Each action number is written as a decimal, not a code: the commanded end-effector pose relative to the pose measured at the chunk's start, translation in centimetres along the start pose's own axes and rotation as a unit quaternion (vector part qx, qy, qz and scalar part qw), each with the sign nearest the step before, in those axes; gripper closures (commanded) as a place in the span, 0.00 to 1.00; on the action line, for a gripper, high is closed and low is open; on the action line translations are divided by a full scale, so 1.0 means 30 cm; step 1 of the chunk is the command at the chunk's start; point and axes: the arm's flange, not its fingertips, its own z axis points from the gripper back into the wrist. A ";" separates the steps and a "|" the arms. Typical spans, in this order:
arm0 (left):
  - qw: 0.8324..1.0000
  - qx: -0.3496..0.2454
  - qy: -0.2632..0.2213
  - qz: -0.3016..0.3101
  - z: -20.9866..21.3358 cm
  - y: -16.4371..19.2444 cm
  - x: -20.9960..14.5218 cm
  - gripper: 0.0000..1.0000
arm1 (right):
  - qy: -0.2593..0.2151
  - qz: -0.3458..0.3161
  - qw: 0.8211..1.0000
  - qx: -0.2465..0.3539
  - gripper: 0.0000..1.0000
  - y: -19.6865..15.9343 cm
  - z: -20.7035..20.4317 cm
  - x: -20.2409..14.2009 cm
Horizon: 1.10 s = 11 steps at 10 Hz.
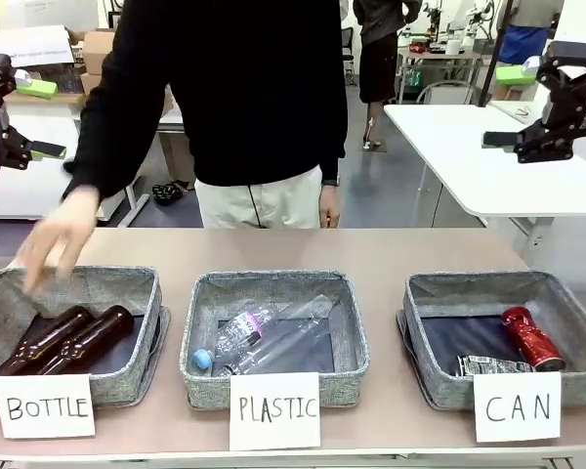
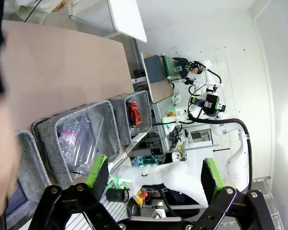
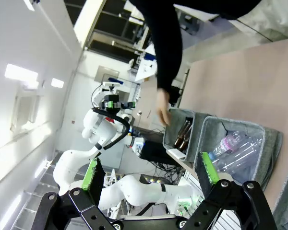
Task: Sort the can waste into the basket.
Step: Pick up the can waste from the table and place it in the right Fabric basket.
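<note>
Tabletop [image 1: 371, 249], three baskets: we find both cans, red [image 1: 531, 338] and silver [image 1: 493, 365], inside the CAN basket [image 1: 439, 381], nearer our right gripper [image 1: 513, 142]; left gripper [image 1: 34, 117] far. Both jaws wide, empty.

Three baskets stand in a row along the lower frame of the front view. The lower-left basket [image 1: 137, 293] holds two bottles [image 1: 63, 340] side by side, with the person's hand [image 1: 54, 244] just above its far-left corner. The middle basket [image 1: 273, 285] holds plastic bottles [image 1: 264, 337]. The lower-right basket [image 1: 566, 303] holds two cans [image 1: 513, 352], one against its right wall, the other near its front. A card [image 1: 517, 407] fronts each basket.
</note>
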 end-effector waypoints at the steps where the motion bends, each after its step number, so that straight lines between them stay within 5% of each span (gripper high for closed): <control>1: 1.000 0.008 0.005 0.003 0.003 -0.008 -0.003 0.00 | -0.003 0.007 1.000 -0.003 0.00 -0.007 0.005 -0.007; 11: 1.000 0.008 0.005 0.003 0.003 -0.008 -0.003 0.00 | -0.003 0.007 1.000 -0.003 0.00 -0.007 0.005 -0.007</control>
